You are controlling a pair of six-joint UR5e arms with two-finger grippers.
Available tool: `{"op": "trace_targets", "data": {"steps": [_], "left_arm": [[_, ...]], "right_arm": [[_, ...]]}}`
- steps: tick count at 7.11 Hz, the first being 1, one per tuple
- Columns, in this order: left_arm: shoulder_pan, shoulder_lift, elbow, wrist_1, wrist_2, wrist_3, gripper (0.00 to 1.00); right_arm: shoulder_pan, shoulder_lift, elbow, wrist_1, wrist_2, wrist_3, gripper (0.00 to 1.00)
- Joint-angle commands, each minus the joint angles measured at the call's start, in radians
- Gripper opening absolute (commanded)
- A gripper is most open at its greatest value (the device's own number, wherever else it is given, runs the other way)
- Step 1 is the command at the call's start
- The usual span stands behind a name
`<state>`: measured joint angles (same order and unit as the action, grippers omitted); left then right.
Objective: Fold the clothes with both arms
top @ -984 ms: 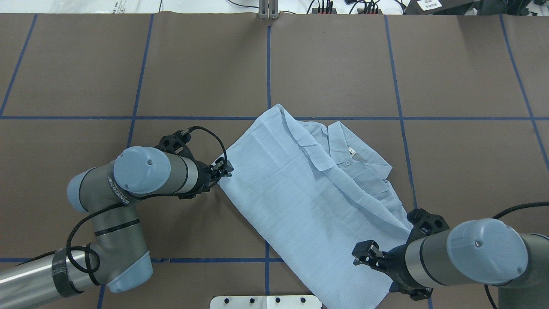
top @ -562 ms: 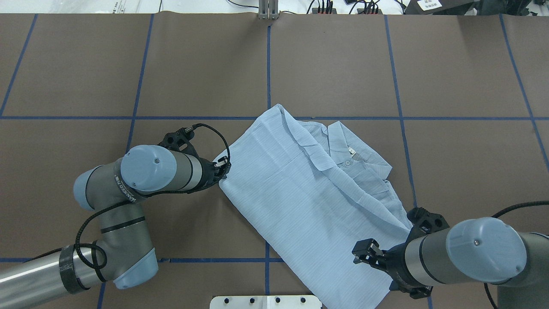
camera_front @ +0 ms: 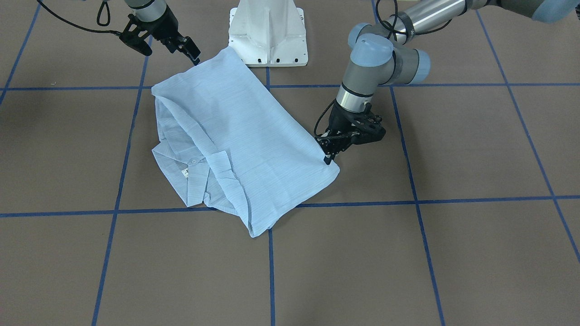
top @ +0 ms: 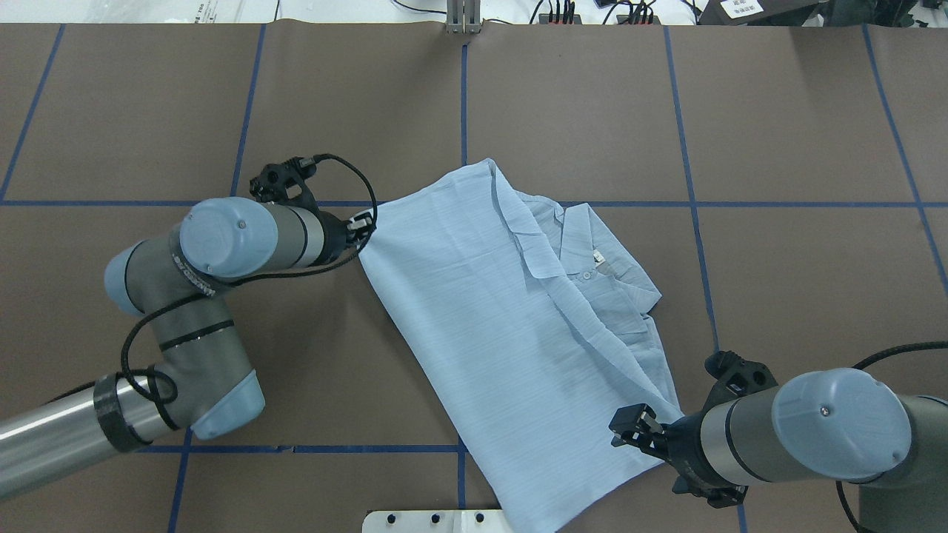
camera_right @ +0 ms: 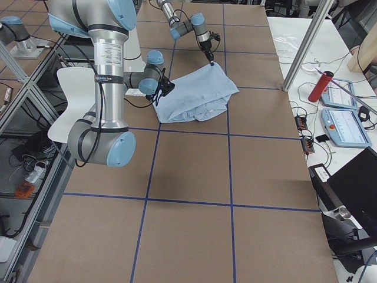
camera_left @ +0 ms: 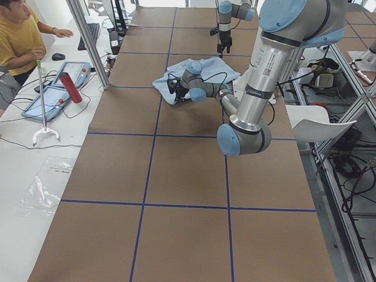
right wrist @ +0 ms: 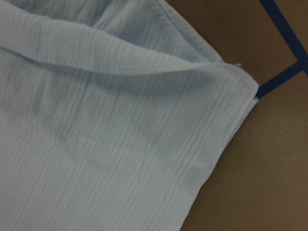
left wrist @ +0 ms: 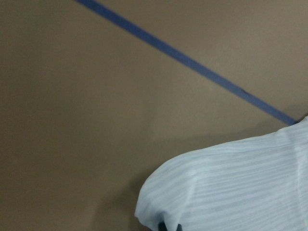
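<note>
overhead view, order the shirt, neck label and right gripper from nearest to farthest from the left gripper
From the left gripper:
1. shirt, its corner at the gripper's tips
2. neck label, on the collar, right of centre
3. right gripper, near right, by the hem

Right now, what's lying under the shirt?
Only the brown table cover and blue tape lines running in beneath the shirt show. The covered table area and the shirt's tucked-under layers cannot be seen.

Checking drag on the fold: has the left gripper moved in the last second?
Yes. Overhead, the left gripper has moved away from the robot, nearly up to the cross blue tape line, taking its shirt corner along.
</note>
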<state>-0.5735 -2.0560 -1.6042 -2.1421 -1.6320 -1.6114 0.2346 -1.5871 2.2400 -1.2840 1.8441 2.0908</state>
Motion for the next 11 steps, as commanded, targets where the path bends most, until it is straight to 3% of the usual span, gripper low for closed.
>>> {"op": "trace_targets", "data": {"steps": [1,2,4,5,6,7,8,10,11], "left_arm": [[-0.083,-0.149,0.341,-0.262,0.004,0.074,0.0],[-0.106,-0.258,0.559,-0.398,0.004,0.09,0.0],[-0.16,-0.381,0.706,-0.417,0.004,0.146,0.0],[-0.166,-0.418,0.748,-0.418,0.004,0.152,0.0],[-0.166,-0.418,0.745,-0.423,0.004,0.186,0.31],[-0.17,-0.409,0.718,-0.456,0.003,0.18,0.45],[-0.172,-0.336,0.613,-0.458,-0.003,0.183,0.46],[-0.187,-0.218,0.473,-0.449,-0.011,0.191,0.45],[-0.216,-0.193,0.449,-0.449,-0.072,0.194,0.45]], "right_arm": [[0.044,0.002,-0.005,0.0,0.0,-0.005,1.0],[0.099,0.057,-0.066,0.002,-0.005,-0.009,1.0],[0.185,0.246,-0.231,0.0,-0.014,-0.011,1.0],[0.198,0.287,-0.264,0.0,-0.031,-0.032,1.0],[0.195,0.305,-0.269,0.0,-0.084,-0.061,1.0],[0.195,0.337,-0.293,-0.003,-0.101,-0.131,1.0],[0.192,0.348,-0.333,-0.006,-0.108,-0.27,1.0],[0.16,0.456,-0.341,-0.308,-0.111,-0.635,1.0],[0.135,0.496,-0.352,-0.383,-0.136,-0.708,1.0]]}}
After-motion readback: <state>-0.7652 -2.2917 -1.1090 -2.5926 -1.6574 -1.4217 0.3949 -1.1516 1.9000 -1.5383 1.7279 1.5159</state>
